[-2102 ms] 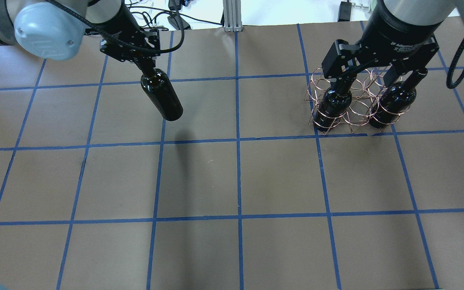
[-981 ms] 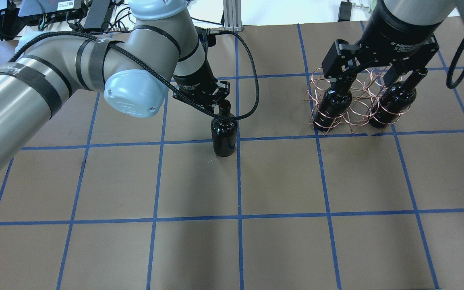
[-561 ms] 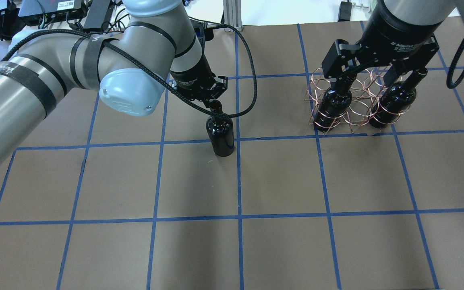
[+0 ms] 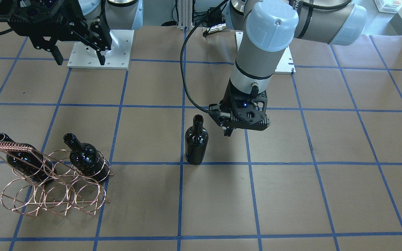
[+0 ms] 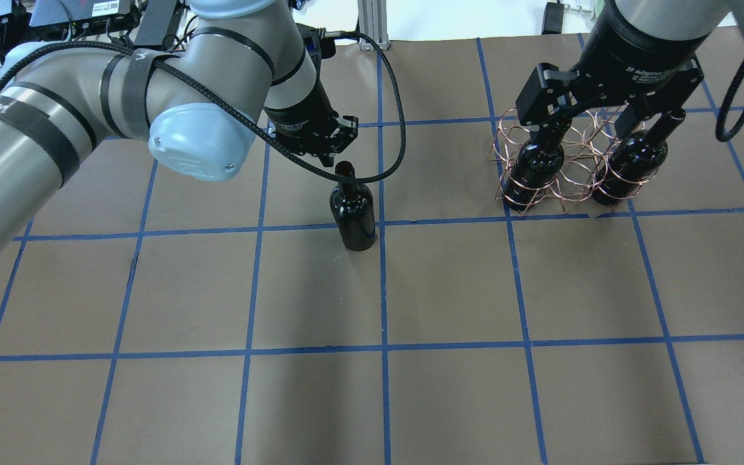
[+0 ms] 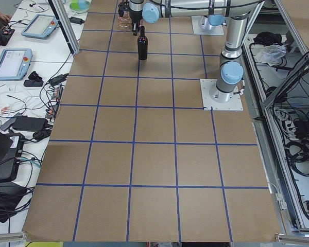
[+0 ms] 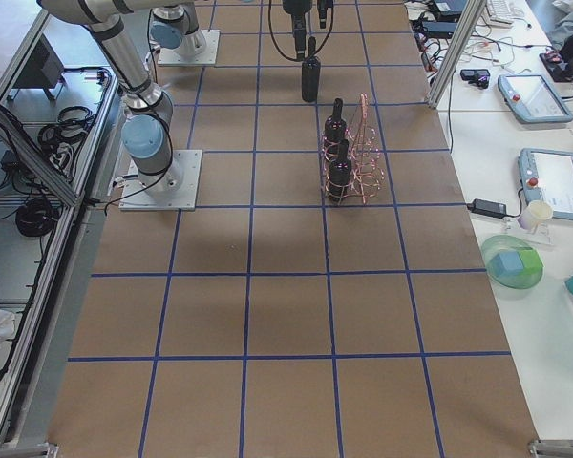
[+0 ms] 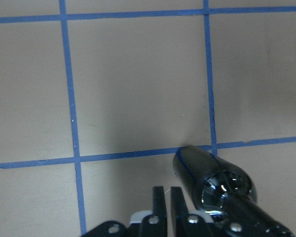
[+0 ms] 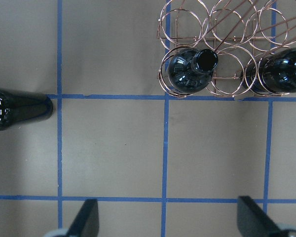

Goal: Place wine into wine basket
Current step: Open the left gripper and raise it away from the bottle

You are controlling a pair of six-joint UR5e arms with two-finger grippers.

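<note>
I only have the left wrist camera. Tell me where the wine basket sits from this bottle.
Observer: The wine basket stands off to the robot's right of the upright wine bottle, well apart from it.
Operator: Report what's in it.
Observer: A racked bottle and a second racked bottle stand in the same row, with an empty ring between them.
Operator: Give me the right gripper.
Observer: The right gripper is open, holds nothing and hangs raised above the table.
</note>
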